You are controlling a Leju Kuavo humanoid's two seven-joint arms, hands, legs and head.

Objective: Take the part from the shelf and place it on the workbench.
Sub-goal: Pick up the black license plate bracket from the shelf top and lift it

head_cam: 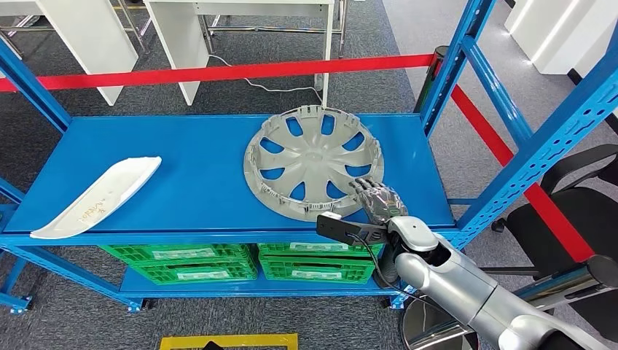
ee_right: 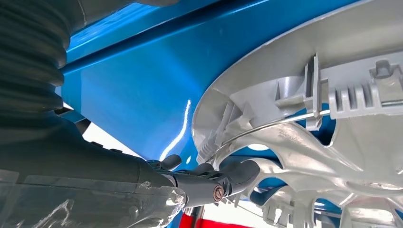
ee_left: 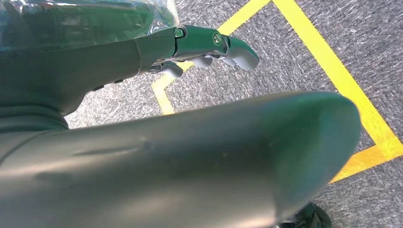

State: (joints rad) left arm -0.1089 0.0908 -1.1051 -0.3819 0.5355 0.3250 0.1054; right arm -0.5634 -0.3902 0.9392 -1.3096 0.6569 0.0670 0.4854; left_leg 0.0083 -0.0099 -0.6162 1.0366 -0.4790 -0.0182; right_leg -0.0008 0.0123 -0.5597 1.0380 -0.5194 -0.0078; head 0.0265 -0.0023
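right hand (head_cam: 377, 198): fingers on the near rim of the hubcap (head_cam: 312, 161), grip unclear | left hand (ee_left: 209, 47): hanging, holding nothing, fingers loose

I stand on grey carpet (head_cam: 408, 36) marked with yellow floor tape (head_cam: 228, 340), facing a blue steel rack (head_cam: 503, 117), green crates (head_cam: 182, 261) below, red barrier tape (head_cam: 240, 71) and white desks (head_cam: 240, 11) beyond.

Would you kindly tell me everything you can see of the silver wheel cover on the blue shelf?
The wheel cover is a round, silver-grey, plastic-looking disc with curved spokes and openings showing the blue shelf beneath. Clips and a thin wire ring line its rim, as the right wrist view shows. It lies flat on the shelf's right half. The right hand has its fingers at that near rim; a firm grip cannot be confirmed.
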